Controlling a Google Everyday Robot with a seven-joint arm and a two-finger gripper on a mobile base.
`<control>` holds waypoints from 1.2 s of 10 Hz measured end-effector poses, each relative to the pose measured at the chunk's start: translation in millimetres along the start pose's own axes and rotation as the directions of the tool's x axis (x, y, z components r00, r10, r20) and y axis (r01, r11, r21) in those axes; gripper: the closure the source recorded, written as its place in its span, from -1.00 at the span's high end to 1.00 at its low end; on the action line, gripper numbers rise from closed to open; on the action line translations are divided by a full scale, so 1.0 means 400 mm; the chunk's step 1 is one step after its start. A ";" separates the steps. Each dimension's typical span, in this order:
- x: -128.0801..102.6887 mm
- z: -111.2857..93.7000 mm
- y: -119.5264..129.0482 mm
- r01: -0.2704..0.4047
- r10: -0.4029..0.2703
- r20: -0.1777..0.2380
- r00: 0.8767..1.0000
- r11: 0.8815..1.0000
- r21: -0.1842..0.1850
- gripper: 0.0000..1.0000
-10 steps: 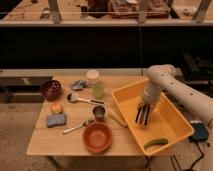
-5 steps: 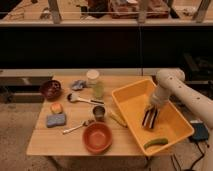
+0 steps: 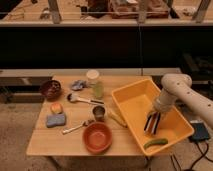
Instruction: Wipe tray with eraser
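Yellow tray (image 3: pixel 131 100): 1; inside, 1 pincer (image 3: pixel 152 125), 1 green piece (image 3: pixel 155 143); pincer state unclear.

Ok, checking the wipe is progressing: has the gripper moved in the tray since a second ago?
Yes. The gripper moved along the yellow tray toward the green cucumber at its near end.

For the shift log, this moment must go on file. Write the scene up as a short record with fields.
tray: large bright yellow plastic rectangular tray, on the right end of the wooden table
gripper: robot's gripper, lowered inside the tray
eraser: small dark striped oblong eraser, at the gripper's tip, low over the tray floor; contact unclear
also in tray: green curved cucumber-like piece, near corner
left of tray: round orange-brown bowl; blue-grey rectangular sponge
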 end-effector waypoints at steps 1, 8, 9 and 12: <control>-0.021 0.002 -0.007 0.014 -0.014 0.005 1.000 1.000 -0.001 -0.12; -0.098 -0.031 -0.191 0.167 -0.167 -0.023 0.986 0.986 -0.006 -0.12; -0.096 -0.036 -0.208 0.179 -0.179 -0.029 0.983 0.984 -0.008 -0.12; -0.046 -0.052 -0.247 0.183 -0.183 -0.045 0.982 0.983 -0.015 -0.12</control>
